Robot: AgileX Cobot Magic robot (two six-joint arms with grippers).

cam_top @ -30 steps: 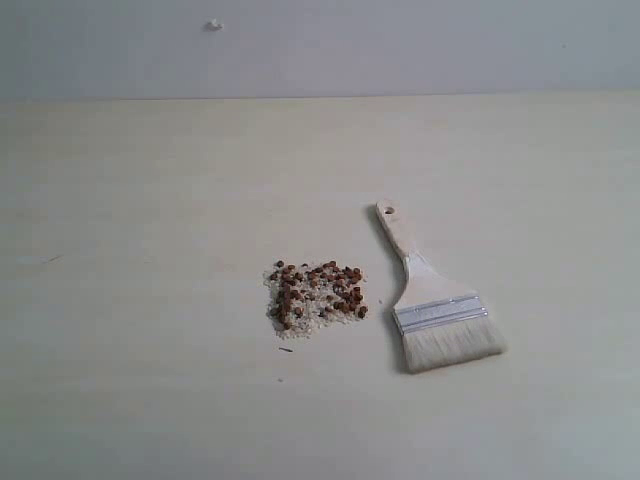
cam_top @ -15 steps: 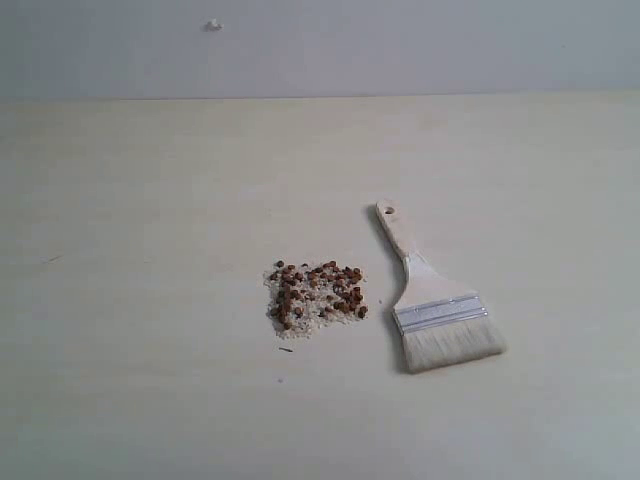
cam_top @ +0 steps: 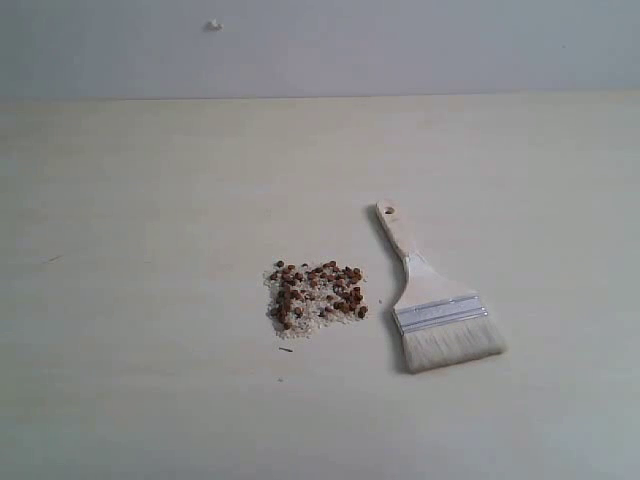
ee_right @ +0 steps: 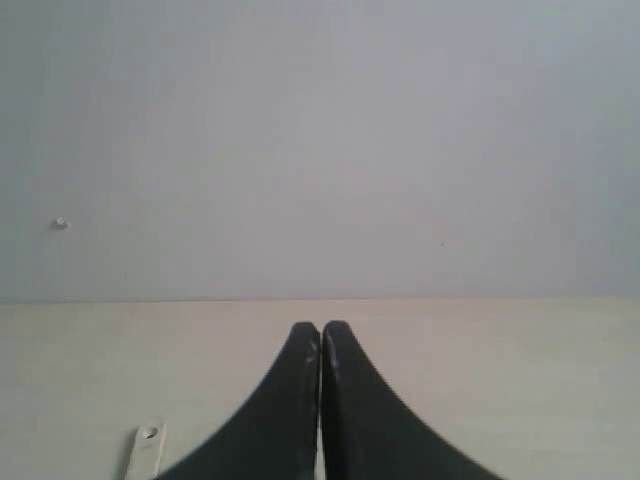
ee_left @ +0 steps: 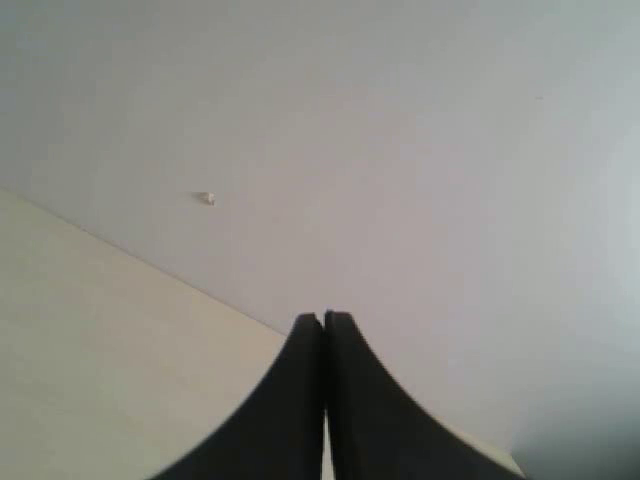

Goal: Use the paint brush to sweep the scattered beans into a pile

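Dozens of beans [cam_top: 315, 297] bunched in a small patch on the pale surface [cam_top: 150, 200], brush [cam_top: 432, 300] lying flat just right of them, not touching, bristles nearer my exterior camera, handle pointing away, my left claw [ee_left: 323, 318] clenched on nothing, my right claw [ee_right: 320, 326] clenched on nothing

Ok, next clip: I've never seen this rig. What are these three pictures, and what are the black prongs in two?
It is a robot with two arms. The wide picture comes from a camera off the arms: a pale table with a patch of beans and a paint brush lying flat beside them, apart. The other two come from wrist cameras. The black prongs are the left end effector and right end effector, both shut, holding nothing. Neither arm shows in the wide picture.
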